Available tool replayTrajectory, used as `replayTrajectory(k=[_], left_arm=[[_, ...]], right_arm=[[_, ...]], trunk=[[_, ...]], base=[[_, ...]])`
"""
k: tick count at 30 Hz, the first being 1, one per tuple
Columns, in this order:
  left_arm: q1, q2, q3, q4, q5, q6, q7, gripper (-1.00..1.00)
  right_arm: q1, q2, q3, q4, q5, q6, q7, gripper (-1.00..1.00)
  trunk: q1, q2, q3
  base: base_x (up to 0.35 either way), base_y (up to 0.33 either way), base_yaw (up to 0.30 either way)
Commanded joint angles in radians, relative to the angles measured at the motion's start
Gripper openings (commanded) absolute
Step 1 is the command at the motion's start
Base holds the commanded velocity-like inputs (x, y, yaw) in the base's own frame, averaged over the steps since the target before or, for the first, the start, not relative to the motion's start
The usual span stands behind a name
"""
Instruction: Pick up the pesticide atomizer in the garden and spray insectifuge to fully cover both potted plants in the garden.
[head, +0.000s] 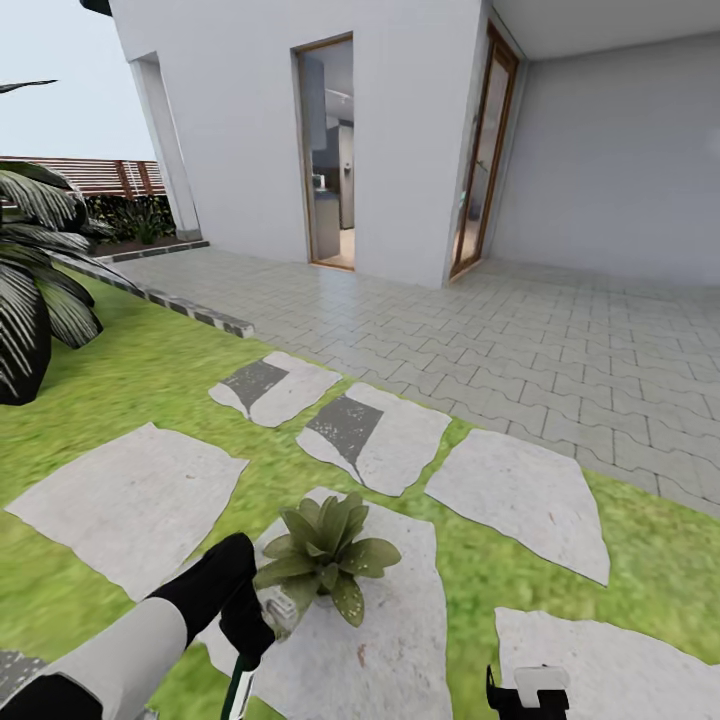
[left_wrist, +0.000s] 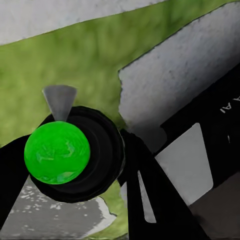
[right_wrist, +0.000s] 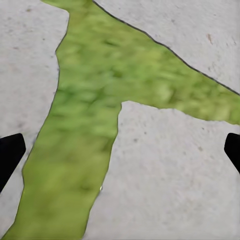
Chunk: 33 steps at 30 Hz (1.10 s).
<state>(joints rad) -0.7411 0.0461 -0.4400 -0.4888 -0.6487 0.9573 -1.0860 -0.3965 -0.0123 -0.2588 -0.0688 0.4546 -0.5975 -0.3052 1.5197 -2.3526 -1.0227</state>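
Observation:
A potted plant, a low rosette of broad pointed green leaves, stands on a pale stepping stone in the lawn just ahead of me. A few pale specks seem to dot its lowest front leaf. My left gripper is right beside the plant and is shut on the pesticide atomizer. The atomizer's dark green body hangs below the gripper and its whitish head points at the leaves. In the left wrist view the atomizer shows end-on as a bright green round, held between black fingers. My right gripper is open over stone and grass.
Several grey stepping stones lie across the lawn. A big palm stands at the left. A grey paved terrace runs up to the white house with an open doorway. A brown slatted fence closes the far left.

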Motion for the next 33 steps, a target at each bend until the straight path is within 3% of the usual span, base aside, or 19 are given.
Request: replayTrajectory(k=[1,4,9,11,18,21,25,29,33], left_arm=[[0.001,0.006,-0.003,0.003,-0.005,0.006,-0.01,-1.0],[0.004,0.015,-0.001,0.018,-0.005,0.004,-0.011,-1.0],[0.005,-0.017,-0.001,0.021,-0.006,0.003,-0.01,-1.0],[0.005,-0.015,-0.003,0.022,-0.006,0.002,-0.011,-1.0],[0.008,0.061,-0.004,0.025,-0.004,-0.007,-0.014,-1.0],[0.025,0.052,-0.004,0.026,-0.004,-0.008,-0.014,-1.0],[0.049,0.011,-0.004,0.033,-0.005,-0.009,-0.013,-1.0],[0.075,0.014,-0.006,0.032,-0.007,-0.013,-0.013,-1.0],[0.059,0.008,-0.003,0.017,-0.006,-0.01,-0.021,-1.0]], right_arm=[[-0.001,0.0,-0.005,0.001,0.011,-0.002,-0.006,1.0],[-0.001,0.0,-0.005,0.001,0.011,-0.002,-0.005,1.0],[-0.001,0.0,-0.005,0.001,0.011,-0.002,-0.005,1.0],[-0.001,0.0,-0.005,0.001,0.011,-0.002,-0.006,1.0],[-0.001,0.0,-0.005,0.001,0.011,-0.002,-0.005,1.0],[-0.001,0.0,-0.005,0.001,0.011,-0.002,-0.005,1.0],[-0.001,0.0,-0.005,0.001,0.011,-0.002,-0.006,1.0],[-0.001,0.0,-0.005,0.001,0.011,-0.002,-0.006,1.0],[-0.001,0.0,-0.005,0.001,0.011,-0.002,-0.006,1.0]], trunk=[[0.0,0.0,-0.001],[0.0,0.0,-0.001],[0.0,0.0,-0.001],[0.0,0.0,-0.001],[0.0,0.0,-0.001],[0.0,0.0,-0.001],[0.0,0.0,-0.001],[0.0,0.0,-0.001],[0.0,0.0,-0.001]], base=[[0.0,0.007,0.0],[0.0,0.002,0.0],[0.0,0.0,0.0],[0.0,0.0,0.0],[0.0,0.0,0.0],[0.0,0.0,0.0],[0.0,0.0,0.0],[0.0,0.0,0.0],[0.0,0.0,0.0]])
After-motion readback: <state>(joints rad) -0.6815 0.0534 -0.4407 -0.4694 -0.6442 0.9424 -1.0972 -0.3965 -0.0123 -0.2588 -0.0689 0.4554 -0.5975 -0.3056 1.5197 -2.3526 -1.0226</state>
